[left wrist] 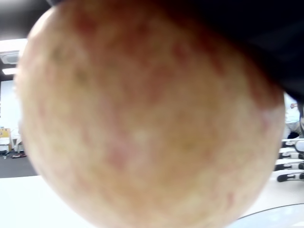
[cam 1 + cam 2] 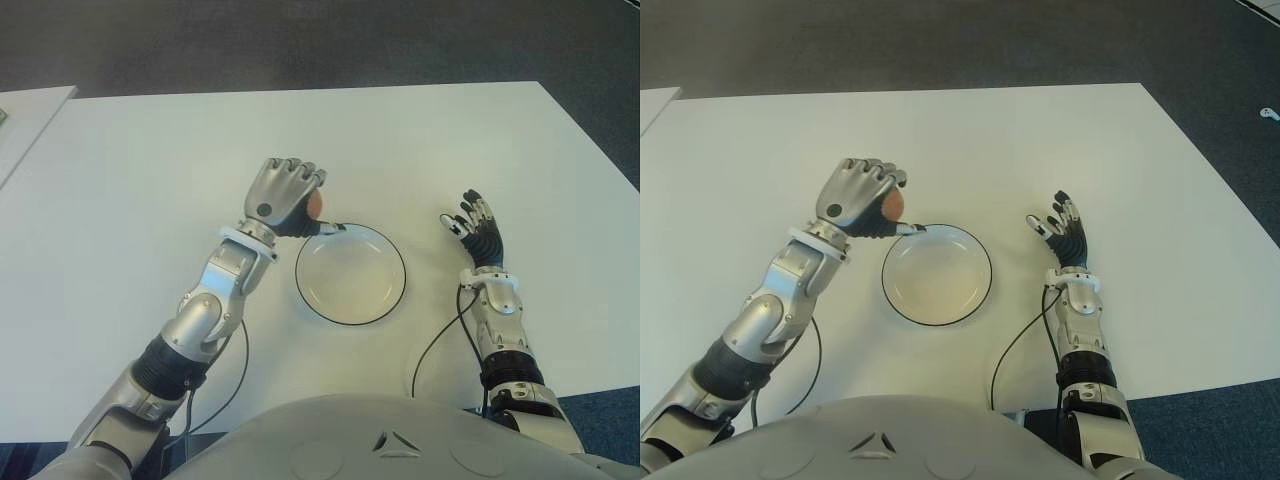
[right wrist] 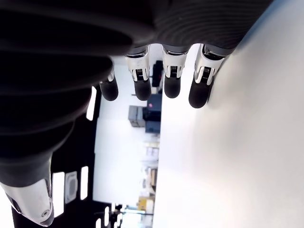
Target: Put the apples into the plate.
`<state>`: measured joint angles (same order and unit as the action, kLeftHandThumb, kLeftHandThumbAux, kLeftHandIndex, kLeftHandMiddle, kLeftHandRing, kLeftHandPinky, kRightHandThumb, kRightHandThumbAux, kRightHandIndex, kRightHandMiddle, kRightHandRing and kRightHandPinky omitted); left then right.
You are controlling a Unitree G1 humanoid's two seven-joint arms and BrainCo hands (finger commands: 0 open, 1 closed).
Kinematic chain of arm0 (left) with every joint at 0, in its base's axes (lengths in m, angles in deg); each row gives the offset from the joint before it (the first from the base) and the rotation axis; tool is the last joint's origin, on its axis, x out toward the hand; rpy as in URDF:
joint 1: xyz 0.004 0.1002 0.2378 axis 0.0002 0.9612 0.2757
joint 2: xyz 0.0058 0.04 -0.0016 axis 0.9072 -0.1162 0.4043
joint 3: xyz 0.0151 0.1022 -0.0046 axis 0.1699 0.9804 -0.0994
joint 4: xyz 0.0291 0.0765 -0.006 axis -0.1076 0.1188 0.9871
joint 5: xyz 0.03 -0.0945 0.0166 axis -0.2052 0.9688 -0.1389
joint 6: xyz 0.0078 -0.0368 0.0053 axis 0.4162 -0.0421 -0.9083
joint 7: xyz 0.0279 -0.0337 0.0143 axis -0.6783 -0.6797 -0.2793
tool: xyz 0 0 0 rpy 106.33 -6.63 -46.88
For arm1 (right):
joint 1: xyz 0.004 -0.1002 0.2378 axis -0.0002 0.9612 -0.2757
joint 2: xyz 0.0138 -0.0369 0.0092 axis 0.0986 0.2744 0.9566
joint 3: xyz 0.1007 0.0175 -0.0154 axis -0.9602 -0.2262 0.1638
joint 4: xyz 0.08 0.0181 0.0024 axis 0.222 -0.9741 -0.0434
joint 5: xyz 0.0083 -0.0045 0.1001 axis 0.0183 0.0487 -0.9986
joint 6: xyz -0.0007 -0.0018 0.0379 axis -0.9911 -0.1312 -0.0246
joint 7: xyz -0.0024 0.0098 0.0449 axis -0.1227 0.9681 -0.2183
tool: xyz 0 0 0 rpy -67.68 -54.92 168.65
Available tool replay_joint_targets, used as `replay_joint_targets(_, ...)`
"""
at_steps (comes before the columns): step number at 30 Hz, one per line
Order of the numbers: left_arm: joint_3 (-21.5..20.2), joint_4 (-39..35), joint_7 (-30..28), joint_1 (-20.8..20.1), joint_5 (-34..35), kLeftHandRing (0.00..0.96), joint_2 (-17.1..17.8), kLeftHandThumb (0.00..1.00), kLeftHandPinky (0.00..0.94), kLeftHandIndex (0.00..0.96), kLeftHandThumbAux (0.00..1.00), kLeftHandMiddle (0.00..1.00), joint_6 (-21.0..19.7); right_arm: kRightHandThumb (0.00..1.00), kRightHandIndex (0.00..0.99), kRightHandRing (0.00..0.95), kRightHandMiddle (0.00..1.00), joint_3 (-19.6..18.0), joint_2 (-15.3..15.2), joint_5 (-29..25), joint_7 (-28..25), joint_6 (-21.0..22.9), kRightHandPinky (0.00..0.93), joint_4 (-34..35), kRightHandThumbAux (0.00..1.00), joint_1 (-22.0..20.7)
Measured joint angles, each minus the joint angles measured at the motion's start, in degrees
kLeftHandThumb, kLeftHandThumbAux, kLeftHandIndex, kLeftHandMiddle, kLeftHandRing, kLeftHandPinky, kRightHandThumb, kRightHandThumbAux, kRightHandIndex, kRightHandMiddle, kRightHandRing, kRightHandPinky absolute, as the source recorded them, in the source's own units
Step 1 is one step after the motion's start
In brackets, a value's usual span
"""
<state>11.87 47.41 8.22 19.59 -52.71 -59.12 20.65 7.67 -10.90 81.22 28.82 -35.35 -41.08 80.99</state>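
The left hand (image 2: 288,198) is curled tight around a red-and-yellow apple (image 2: 314,204), which shows only as a sliver between the fingers in the eye views but fills the left wrist view. Hand and apple sit at about eleven o'clock from the white plate (image 2: 395,262), right at its dark rim, with the thumb tip reaching just over the edge. The plate's bowl holds nothing yet. It stands near the middle of the white counter (image 2: 140,170), close in front of the robot.

The right hand (image 2: 478,230) shows at three o'clock from the plate, well apart from it, fingers spread and holding nothing.

The apple looks firm and round with smooth, waxy skin, so it should bear a whole-hand wrap without giving, though it could roll or slip out of a loose grip. Its widest girth, with fingers and thumb on opposite sides, looks the best place to hold it. It is probably moderately heavy and would bruise if dropped, so releasing it low over the plate's centre seems wise.
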Motion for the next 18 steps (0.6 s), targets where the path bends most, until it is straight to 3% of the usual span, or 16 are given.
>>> replay_joint_targets(18, 2.1, 1.7, 2.3, 2.1, -1.0, 0.841, -2.3, 0.856, 0.827, 0.411, 0.661, 0.533, 5.4, 0.038, 0.0, 0.011, 0.007, 1.3, -1.0, 1.3, 0.0, 1.9, 0.0, 2.6, 0.624, 1.3)
